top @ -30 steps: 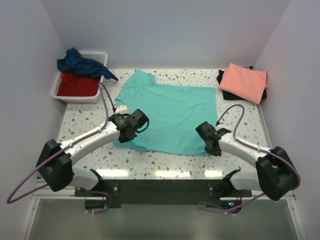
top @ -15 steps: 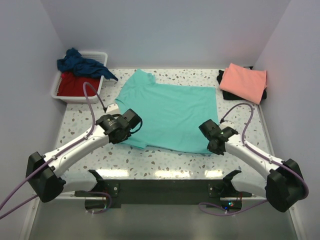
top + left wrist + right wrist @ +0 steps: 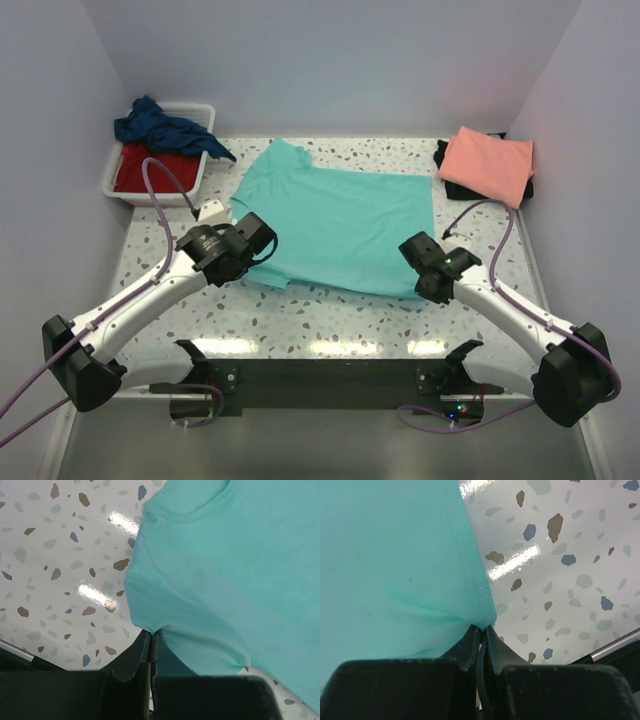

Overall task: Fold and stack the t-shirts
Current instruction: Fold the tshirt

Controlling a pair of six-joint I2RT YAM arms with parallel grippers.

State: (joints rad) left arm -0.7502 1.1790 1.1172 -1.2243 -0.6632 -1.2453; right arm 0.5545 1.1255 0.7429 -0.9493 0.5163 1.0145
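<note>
Fingers of the left arm [image 3: 137, 655] are closed on the near sleeve edge of the turquoise t-shirt [image 3: 345, 225]. Fingers of the right arm [image 3: 470, 642] are pinched shut on its near hem corner.

Position: the shirt is spread flat mid-surface [image 3: 330, 315], lying sideways, with the collar toward the left edge and the hem toward the right edge. In the top view, the left fingers [image 3: 258, 238] and right fingers [image 3: 418, 252] both sit on the near long edge.

Step judged: first lengthwise fold, carrying the near edge over toward the far edge.

Technique notes:
- Lift both corners evenly.
- Keep the edge taut between the arms so it does not sag or crease.
- Travel in parallel.
- Lay the near edge down squarely along the far edge before letting go.
- Both pinches look thin, right at the cloth margin, so there is a slip risk if pulled hard.

Containers: the white tub [image 3: 120, 192] at the far left corner holds a red shirt [image 3: 155, 172]. A navy blue shirt [image 3: 165, 130] is heaped over its far rim. At the far right corner, outside any container, a folded salmon-pink shirt [image 3: 487, 163] rests on a black shirt [image 3: 443, 158].
</note>
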